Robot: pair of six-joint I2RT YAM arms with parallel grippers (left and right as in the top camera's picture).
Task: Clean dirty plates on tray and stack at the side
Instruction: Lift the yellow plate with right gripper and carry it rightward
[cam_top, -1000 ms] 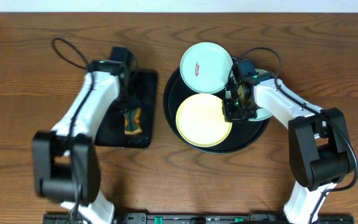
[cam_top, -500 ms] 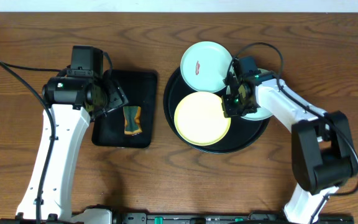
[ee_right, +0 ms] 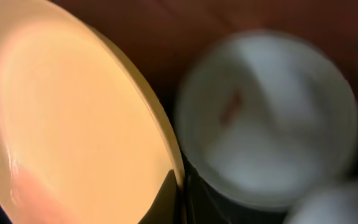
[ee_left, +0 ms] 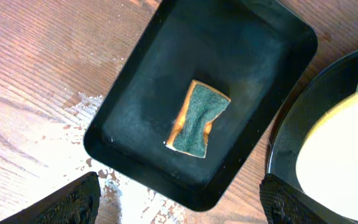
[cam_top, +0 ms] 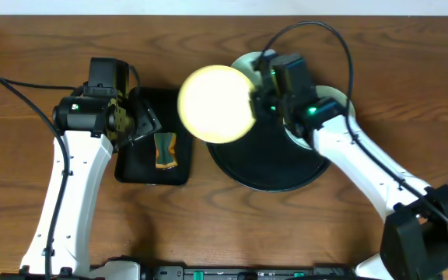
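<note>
My right gripper [cam_top: 253,101] [ee_right: 179,199] is shut on the rim of the pale yellow plate [cam_top: 216,103] [ee_right: 73,124]. It holds the plate in the air, over the left edge of the round black tray [cam_top: 271,167]. A mint plate [ee_right: 266,118] with a reddish smear lies at the tray's back, half hidden in the overhead view. A second mint plate [cam_top: 334,97] sits at the tray's right, under my right arm. My left gripper [cam_top: 145,120] [ee_left: 182,205] hangs open and holds nothing. It is above the rectangular black tray [ee_left: 135,118], where a green-and-orange sponge [ee_left: 197,118] lies.
The rectangular tray [cam_top: 134,167] stands just left of the round one on the brown wooden table. The lifted yellow plate [ee_left: 340,155] shows at the right edge of the left wrist view, over the round tray's rim [ee_left: 288,130].
My right gripper shut on the yellow plate and lifted it off the round tray, up and to the left. My left gripper opened and rose, then held still.
</note>
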